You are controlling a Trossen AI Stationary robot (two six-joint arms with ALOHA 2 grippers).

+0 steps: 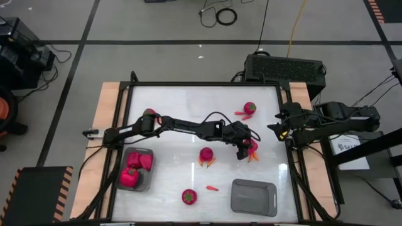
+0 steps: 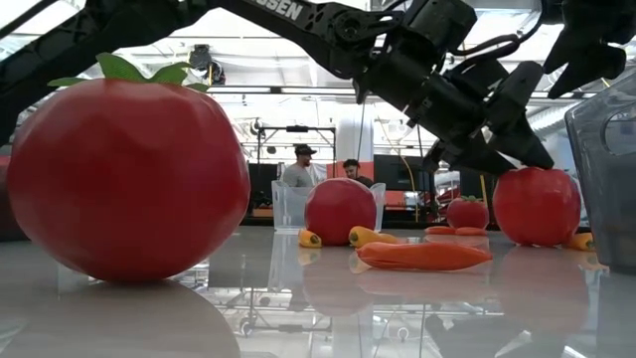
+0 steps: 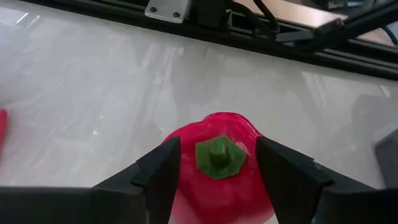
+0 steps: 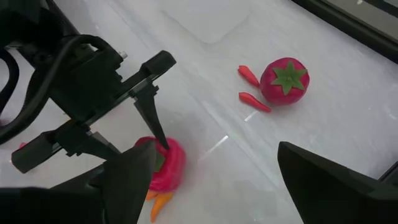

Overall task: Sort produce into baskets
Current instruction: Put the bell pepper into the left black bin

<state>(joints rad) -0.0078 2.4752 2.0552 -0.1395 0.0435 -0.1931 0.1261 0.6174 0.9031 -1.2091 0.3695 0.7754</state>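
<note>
Left gripper (image 1: 246, 149): reaches across the white table (image 1: 188, 100) to its right side, lowered over a lumpy magenta-red toy pepper with a green stem (image 3: 217, 163); its two dark fingers (image 3: 155, 171) stand on either side of the pepper (straddling it, though contact on both sides is not clear), so the jaws are spread, not clenched.

Right gripper (image 1: 276, 129): waits at the table's right edge, well apart from any produce, jaws parted with nothing between them.

Straddled pepper: sits on the table right of centre, with small orange pieces (image 4: 158, 204) touching its near side.

Left grey basket (image 1: 149, 182): a rectangular grey plastic bin near the left edge, holding several magenta-red lumpy pieces (image 1: 133, 169).

Right grey basket (image 1: 254, 196): a matching grey bin at the near right.

Centre pepper (image 1: 206, 154): another magenta-red piece mid-table, with small orange pieces just beside it.

Far tomato (image 1: 250, 108): a round red toy with a green top, toward the far right, with two slender red pieces (image 4: 252, 88) just beside it.

Near tomato (image 1: 188, 196): a second round red one near the front edge, between the two bins.

Loose carrot (image 1: 212, 187): a tiny orange piece alone, near the right bin (apart from it).

Black box (image 1: 284, 66): perforated top, beyond the table's far right corner.

Background: two people (image 2: 323, 171) stand in the room behind the table.
</note>
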